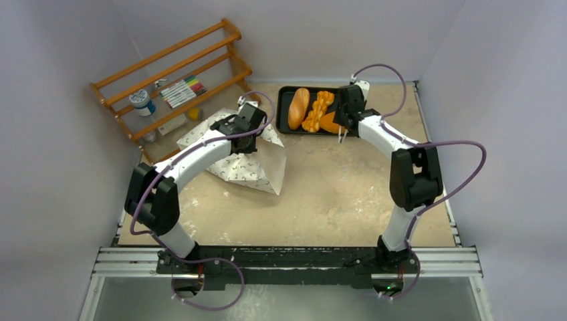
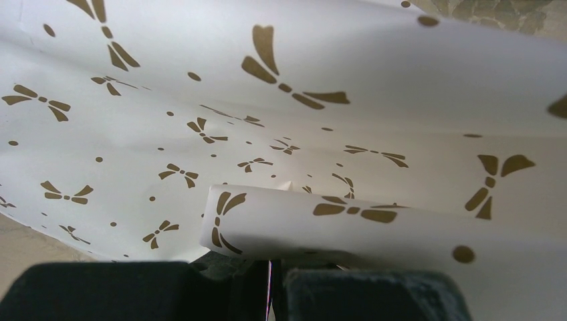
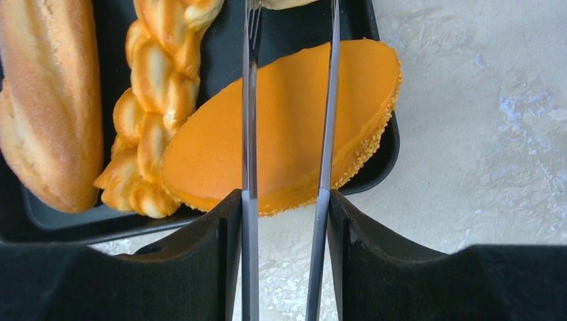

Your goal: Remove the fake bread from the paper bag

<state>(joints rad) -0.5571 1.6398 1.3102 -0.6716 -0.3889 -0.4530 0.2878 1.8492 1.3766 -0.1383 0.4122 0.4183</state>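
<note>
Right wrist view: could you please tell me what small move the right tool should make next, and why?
Probably lift the right tool straight up, clear of the black plastic tray. Its jaws stand apart over the flat orange oval bread, which rests on the tray unheld, so that piece looks delivered. The left tool is pinched on a fold of the off-white dragonfly-printed paper bag.

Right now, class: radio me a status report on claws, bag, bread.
Left claw shut on paper bag. Right claw open over flat bread on black tray. No obstruction seen.
</note>
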